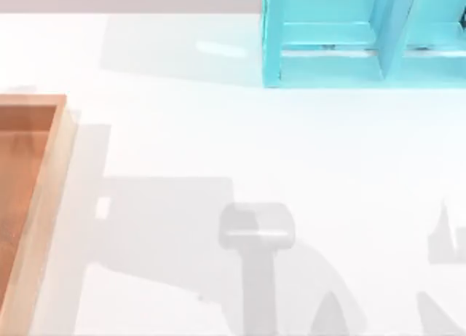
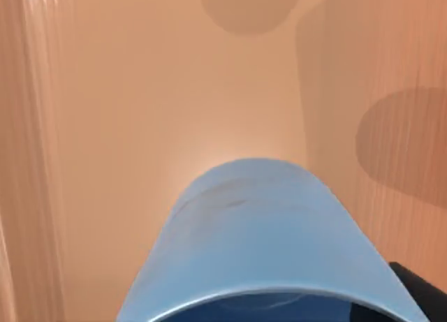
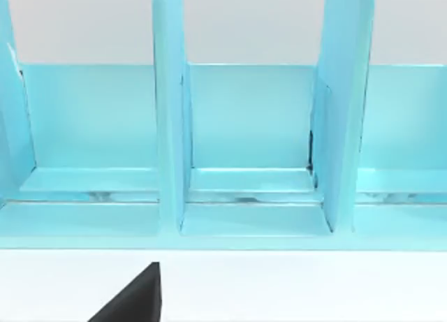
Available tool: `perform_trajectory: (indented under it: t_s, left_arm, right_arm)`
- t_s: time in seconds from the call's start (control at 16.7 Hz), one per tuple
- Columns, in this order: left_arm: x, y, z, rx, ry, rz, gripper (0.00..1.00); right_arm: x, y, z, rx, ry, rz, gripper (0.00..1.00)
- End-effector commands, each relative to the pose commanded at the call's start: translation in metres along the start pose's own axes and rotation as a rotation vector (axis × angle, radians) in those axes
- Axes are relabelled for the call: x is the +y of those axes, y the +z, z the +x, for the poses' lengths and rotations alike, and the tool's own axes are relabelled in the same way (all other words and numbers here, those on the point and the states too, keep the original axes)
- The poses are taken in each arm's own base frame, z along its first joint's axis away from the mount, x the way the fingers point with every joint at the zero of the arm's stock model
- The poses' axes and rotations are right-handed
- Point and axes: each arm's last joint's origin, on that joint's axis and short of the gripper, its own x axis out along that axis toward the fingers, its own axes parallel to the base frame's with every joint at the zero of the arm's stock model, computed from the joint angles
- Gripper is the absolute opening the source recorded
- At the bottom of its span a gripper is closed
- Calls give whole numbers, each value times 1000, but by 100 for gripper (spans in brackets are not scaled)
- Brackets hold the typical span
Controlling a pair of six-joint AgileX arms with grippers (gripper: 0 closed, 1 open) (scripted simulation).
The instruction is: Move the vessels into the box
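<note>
While the overhead view gives you the corner of the big shallow orange-brown wooden tray (image 1: 29,190) at the table's left edge, the cyan shelf-like frame (image 1: 364,37) at the far side and plain white tabletop (image 1: 218,132) between them, the real action is in the left arm's wrist camera. Right up against that lens is a small plain blue cup (image 2: 262,245), round rim nearest the camera and its body tapering away toward the tray floor (image 2: 174,91), which spreads out behind it. So the cup's long axis runs straight out from the left claw, pointing down at the wood. It looks to me like the left claw is carrying the cup over the inside of the box, but honestly I can't tell how its fingers are set; there's just a dark sliver at the corner of that view. Whether the base is touching the wood or hanging above it, can't say either.

The right arm is parked facing the cyan frame, with a bit of dark finger (image 3: 133,297) poking in from that camera's edge. Open or closed? No way to tell.

My guess: this is the drop-off step. The tray sits dead ahead of the left claw along the cup's axis, so the next move is a straight lower and release. The left arm is obviously the nearer one.
</note>
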Motion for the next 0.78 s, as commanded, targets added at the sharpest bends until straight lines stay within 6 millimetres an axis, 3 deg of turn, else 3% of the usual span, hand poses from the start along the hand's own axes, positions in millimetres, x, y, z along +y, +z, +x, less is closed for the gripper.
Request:
perform_trajectory:
  t_s: [0.3, 0.54, 0.78]
  left_arm:
    - [5, -3, 40, 13, -5, 1, 0]
    - [5, -4, 42, 15, -6, 1, 0]
    - [5, -4, 42, 15, -6, 1, 30]
  right_arm:
    - [0, 0, 0, 0, 0, 0, 100]
    - [0, 0, 0, 0, 0, 0, 100]
    - [0, 0, 0, 0, 0, 0, 100]
